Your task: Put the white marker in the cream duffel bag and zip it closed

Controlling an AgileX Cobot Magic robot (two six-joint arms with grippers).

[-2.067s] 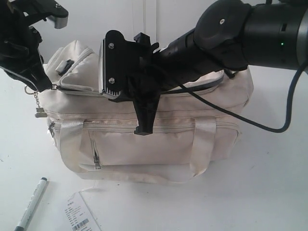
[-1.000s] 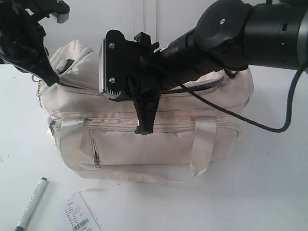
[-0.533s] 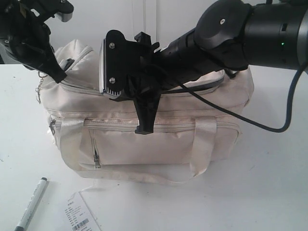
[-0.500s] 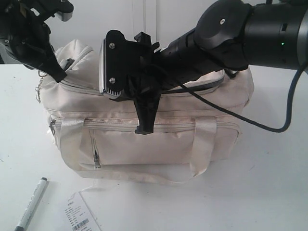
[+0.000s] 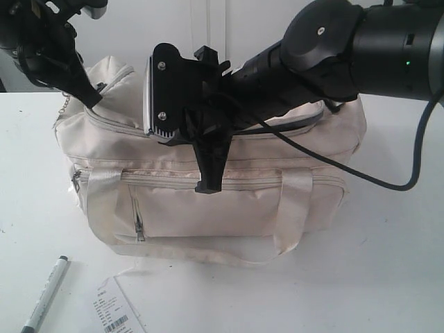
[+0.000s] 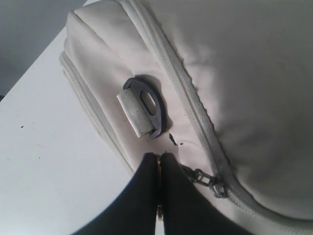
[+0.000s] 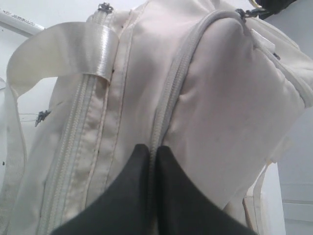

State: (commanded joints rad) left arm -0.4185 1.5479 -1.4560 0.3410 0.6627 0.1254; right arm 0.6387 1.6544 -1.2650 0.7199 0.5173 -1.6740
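The cream duffel bag (image 5: 208, 208) stands mid-table. The white marker (image 5: 45, 295) lies on the table in front of the bag's left corner, far from both grippers. My left gripper (image 5: 89, 99) is at the bag's upper left end, shut on the gold charm of the top zipper (image 6: 215, 186); a short chain (image 6: 198, 176) runs from its fingertips (image 6: 146, 166) to the slider. My right gripper (image 7: 151, 148) is shut on the bag's top zipper seam (image 7: 168, 93) near the middle, seen from outside as the right gripper (image 5: 207, 182) pointing down.
A white barcoded paper tag (image 5: 114, 312) lies beside the marker. A grey strap buckle (image 6: 146, 105) sits on the bag's end panel. The right arm's cable (image 5: 388, 182) hangs over the bag's right end. A loop handle (image 5: 295, 208) hangs down the front.
My left gripper has shifted right with the zipper chain. The right gripper, marker and tag have stayed put.
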